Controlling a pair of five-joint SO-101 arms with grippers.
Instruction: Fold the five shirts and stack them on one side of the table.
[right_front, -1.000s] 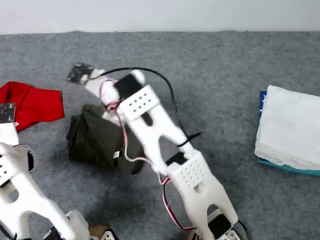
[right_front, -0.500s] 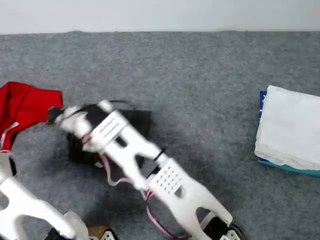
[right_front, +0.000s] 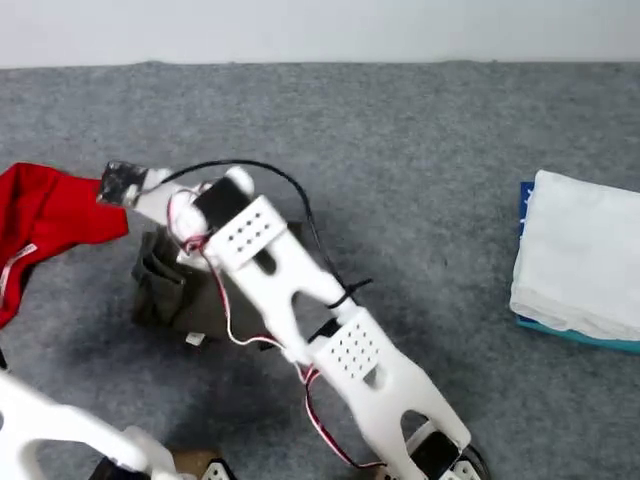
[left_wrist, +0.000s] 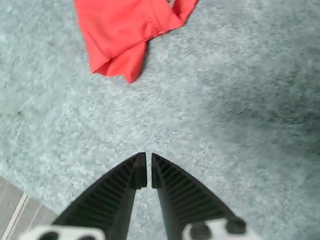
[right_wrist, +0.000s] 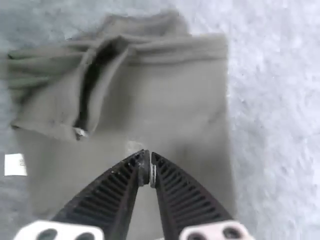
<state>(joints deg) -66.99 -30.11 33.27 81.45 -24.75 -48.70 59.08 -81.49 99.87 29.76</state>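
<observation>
Right arm (right_front: 300, 290) swung back across olive shirt (right_front: 165, 292), beside red shirt (right_front: 50, 215).

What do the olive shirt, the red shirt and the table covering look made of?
Olive shirt: soft matte knit, probably cotton jersey; it lies in limp folds. Red shirt: thin matte cloth, softly creased, maybe cotton. Table covering: grey felt or short-pile carpet, judging by its fuzzy, speckled surface.

Plain olive shirt (right_wrist: 170, 105), red shirt (left_wrist: 125, 30).
</observation>
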